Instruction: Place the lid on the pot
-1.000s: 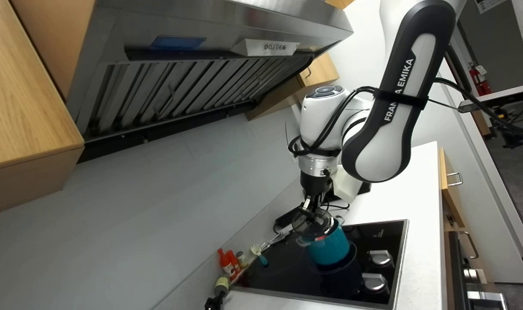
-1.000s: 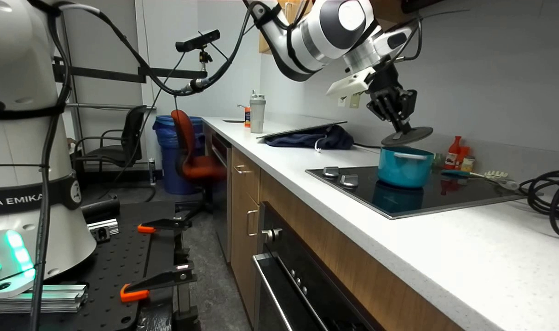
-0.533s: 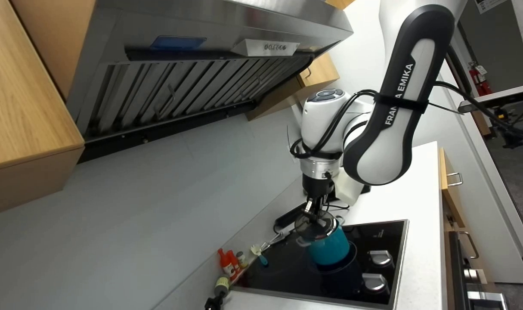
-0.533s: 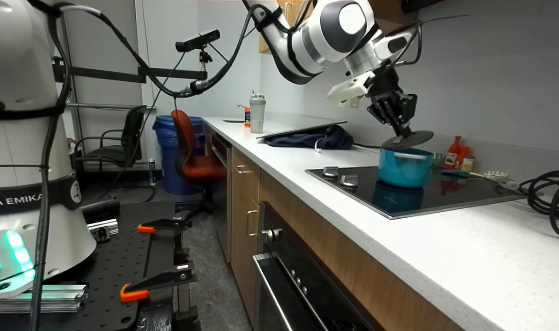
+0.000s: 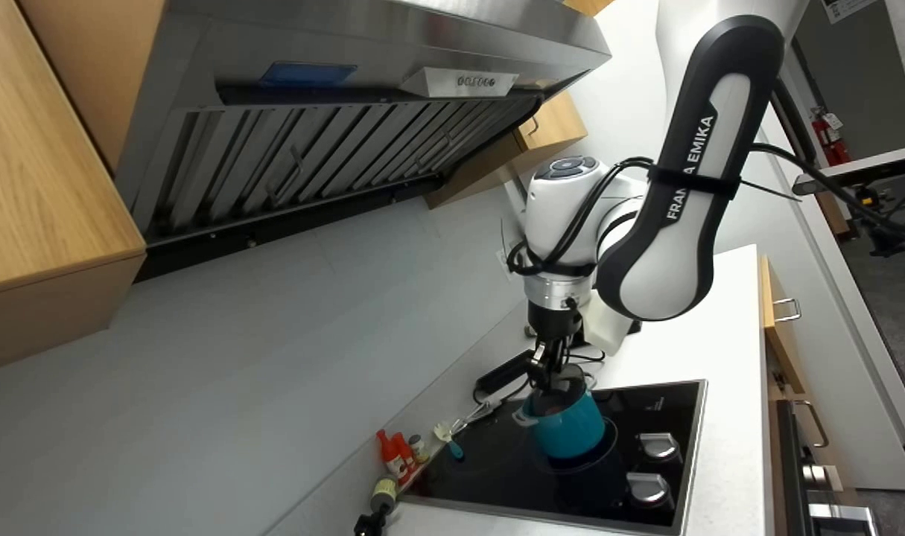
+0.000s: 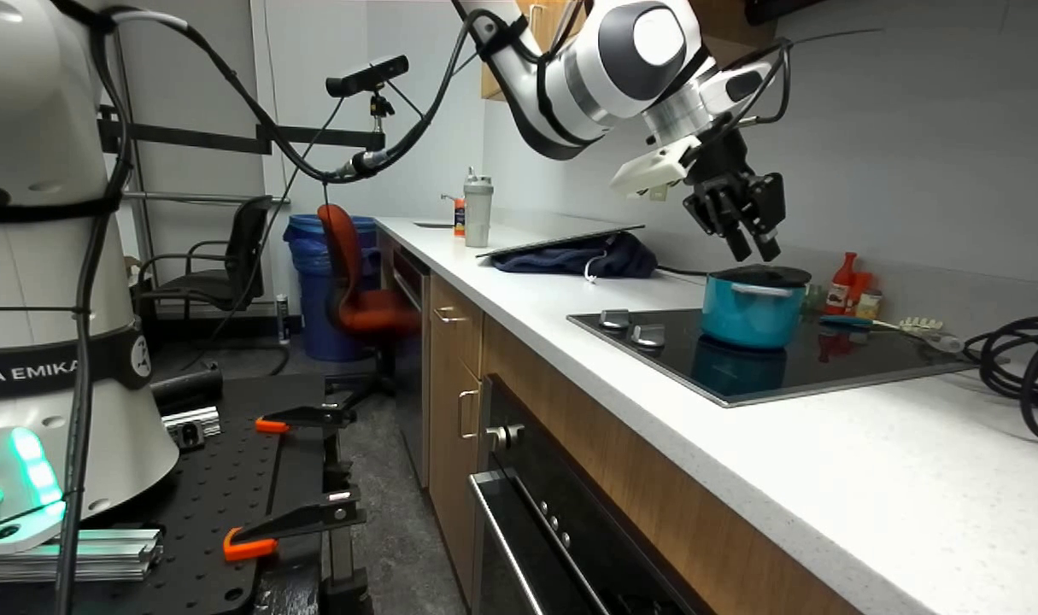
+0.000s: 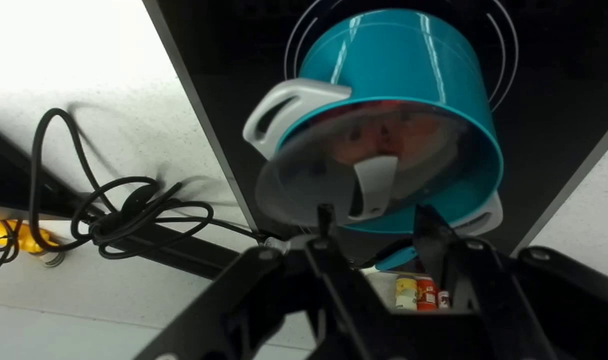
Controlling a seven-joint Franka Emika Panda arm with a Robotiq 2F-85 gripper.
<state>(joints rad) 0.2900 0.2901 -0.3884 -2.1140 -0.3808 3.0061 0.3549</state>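
The white counter [image 6: 826,461] runs from the middle of an exterior view toward its lower right, and my arm [image 6: 583,85] reaches in from the top. Right of centre there, the dark cooktop [image 6: 852,363] carries the teal pot [image 6: 751,316], upright. The lid [image 7: 329,170] lies across the pot's mouth, off-centre: in the wrist view it overhangs the rim at left and leaves a crescent uncovered at lower right. I can't tell if it sits flush. My claw [image 6: 754,249] is released, fingertips parted just above the lid. A red bottle [image 6: 841,286] stands right of the pot. The lid's gray handle [image 7: 379,185] shows near mid-frame in the wrist view.
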